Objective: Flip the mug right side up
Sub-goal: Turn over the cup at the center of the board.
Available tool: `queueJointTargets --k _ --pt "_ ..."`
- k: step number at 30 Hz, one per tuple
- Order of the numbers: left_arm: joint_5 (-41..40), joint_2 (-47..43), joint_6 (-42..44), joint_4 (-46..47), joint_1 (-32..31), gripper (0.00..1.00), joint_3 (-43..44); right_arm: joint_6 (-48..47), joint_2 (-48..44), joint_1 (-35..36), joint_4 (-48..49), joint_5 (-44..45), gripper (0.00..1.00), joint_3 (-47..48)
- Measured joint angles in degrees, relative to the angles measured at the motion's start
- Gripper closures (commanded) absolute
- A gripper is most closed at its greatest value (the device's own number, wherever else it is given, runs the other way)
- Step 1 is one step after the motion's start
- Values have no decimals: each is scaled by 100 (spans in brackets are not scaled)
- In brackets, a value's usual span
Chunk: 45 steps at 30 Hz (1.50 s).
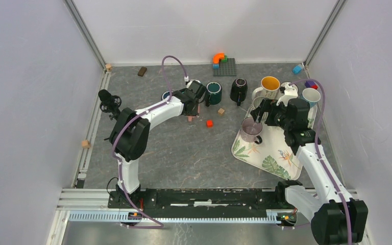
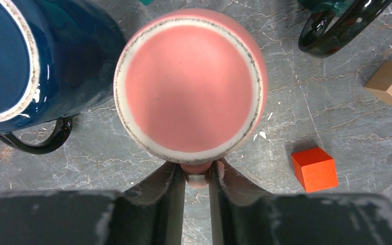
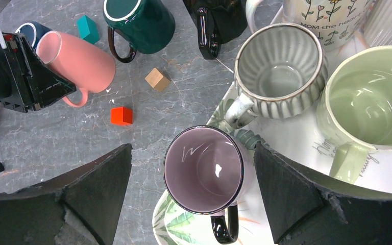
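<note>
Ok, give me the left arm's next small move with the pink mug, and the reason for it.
Probably set it down with the rim facing down. The left gripper is shut on the pink mug by its handle, and the right wrist view shows the mug tilted on its side, not yet upright. Keep it off the blue mug close beside it.
</note>
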Motion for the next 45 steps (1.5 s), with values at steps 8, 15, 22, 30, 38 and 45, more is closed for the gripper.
queueJointTargets --k 8,15,22,30,38,45 --pt "111 -4 44 181 0 98 -50 2 0 22 0 -35 6 0" --pt "566 -560 42 579 4 98 -693 107 -2 42 129 -232 6 0" --pt "1224 -1491 26 988 4 98 -1178 337 -15 181 474 -540 6 -50" --pt "2210 -2426 -304 1613 4 98 -1379 890 -20 448 1333 -1102 4 -339" --pt "3370 -3058 -896 2492 4 98 -1495 1735 -44 798 2771 -1604 3 -831" --pt "4129 -3305 -1499 3388 4 98 -1499 2702 -7 973 4363 -1991 3 -1075"
